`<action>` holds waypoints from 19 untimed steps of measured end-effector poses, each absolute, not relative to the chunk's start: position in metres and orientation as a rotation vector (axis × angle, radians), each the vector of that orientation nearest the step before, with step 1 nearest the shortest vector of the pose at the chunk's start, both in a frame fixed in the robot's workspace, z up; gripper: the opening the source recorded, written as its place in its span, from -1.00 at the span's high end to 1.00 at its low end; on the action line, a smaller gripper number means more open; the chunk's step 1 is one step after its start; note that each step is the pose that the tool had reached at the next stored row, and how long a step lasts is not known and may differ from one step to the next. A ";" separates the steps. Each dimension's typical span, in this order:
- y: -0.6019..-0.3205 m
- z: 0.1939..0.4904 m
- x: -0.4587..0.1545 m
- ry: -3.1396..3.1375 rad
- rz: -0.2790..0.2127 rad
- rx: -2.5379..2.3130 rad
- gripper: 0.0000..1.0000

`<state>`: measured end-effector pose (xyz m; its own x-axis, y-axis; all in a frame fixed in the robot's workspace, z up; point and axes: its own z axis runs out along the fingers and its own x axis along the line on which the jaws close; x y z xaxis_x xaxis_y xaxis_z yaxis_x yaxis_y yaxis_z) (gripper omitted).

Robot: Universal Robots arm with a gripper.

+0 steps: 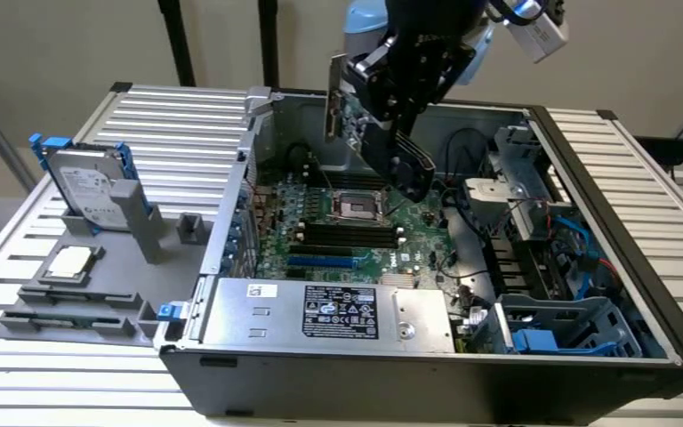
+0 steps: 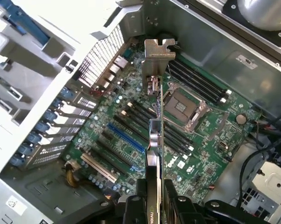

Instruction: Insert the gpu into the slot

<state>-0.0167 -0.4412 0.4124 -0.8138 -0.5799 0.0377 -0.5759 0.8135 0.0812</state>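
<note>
The gpu hangs tilted in the air above the open computer case. Its silvery bracket is at the end away from the pincer, which is pinching the card between both fingers. In the wrist view the card shows edge-on, so its faces are hidden. Close to the fingers, pale lettering on it seems to read "NVIDIA", partly cut off.

The slot lies bare on the green motherboard, below the card and off to one side, not touching it. Black memory strips run beside the square processor socket. "DELL" is printed on the board just beside the card's edge.

In the exterior view the pincer's dark body hides the card's upper part. At the case's near side sits a silver box whose label is too small to read. On the slatted worktop, at the exterior view's left, a hard drive stands in a grey holder.
</note>
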 end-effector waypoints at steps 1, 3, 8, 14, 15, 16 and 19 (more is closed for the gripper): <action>-0.441 0.412 -0.017 -2.925 -0.101 0.962 0.47; -0.441 0.412 -0.017 -2.905 -0.101 1.016 0.47; -0.441 0.412 -0.017 -2.854 -0.101 1.147 0.47; -0.441 0.412 -0.017 -2.786 -0.104 1.300 0.47; -0.441 0.412 -0.017 -2.775 -0.105 1.324 0.47; -0.441 0.411 -0.017 -2.763 -0.105 1.349 0.47; -0.441 0.410 -0.017 -2.724 -0.107 1.425 0.47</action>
